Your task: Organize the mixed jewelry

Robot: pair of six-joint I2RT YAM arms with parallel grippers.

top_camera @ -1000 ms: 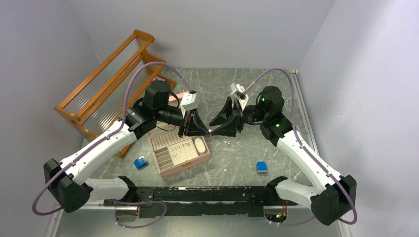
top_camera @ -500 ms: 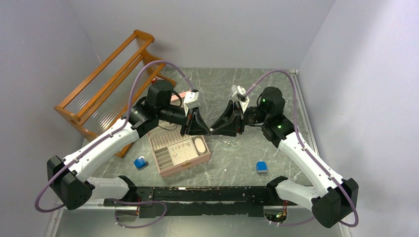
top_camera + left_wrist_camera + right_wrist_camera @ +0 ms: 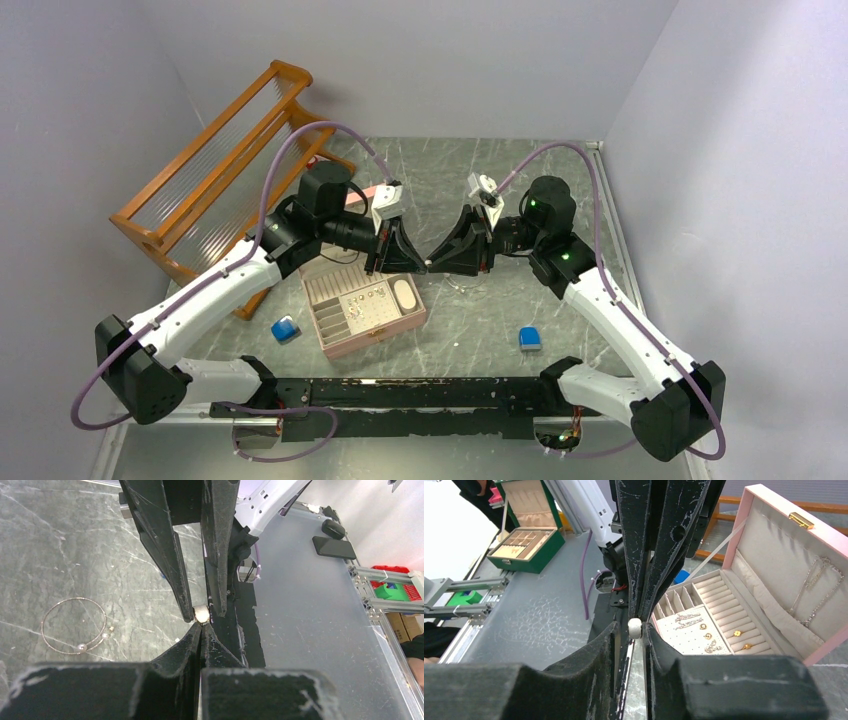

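My left gripper (image 3: pixel 421 265) and right gripper (image 3: pixel 433 265) meet tip to tip above the table's middle, just past the pink box (image 3: pixel 365 310). In the right wrist view my right gripper (image 3: pixel 635 631) is partly open around a small white pearl piece (image 3: pixel 635 628). In the left wrist view my left gripper (image 3: pixel 200 627) is shut, its tips touching that pearl piece (image 3: pixel 201 614) from below. A thin gold wire hoop (image 3: pixel 74 625) with tiny pieces beside it lies on the table under the grippers. Several gold and silver pieces (image 3: pixel 704 630) sit in the open box tray.
A wooden rack (image 3: pixel 220 180) stands at the back left. Two small blue blocks lie near the front, one left (image 3: pixel 285 328) and one right (image 3: pixel 529 338). The box lid (image 3: pixel 804 560) stands open with a chain in it.
My right gripper has closed further around the pearl piece. The right arm has shifted slightly.
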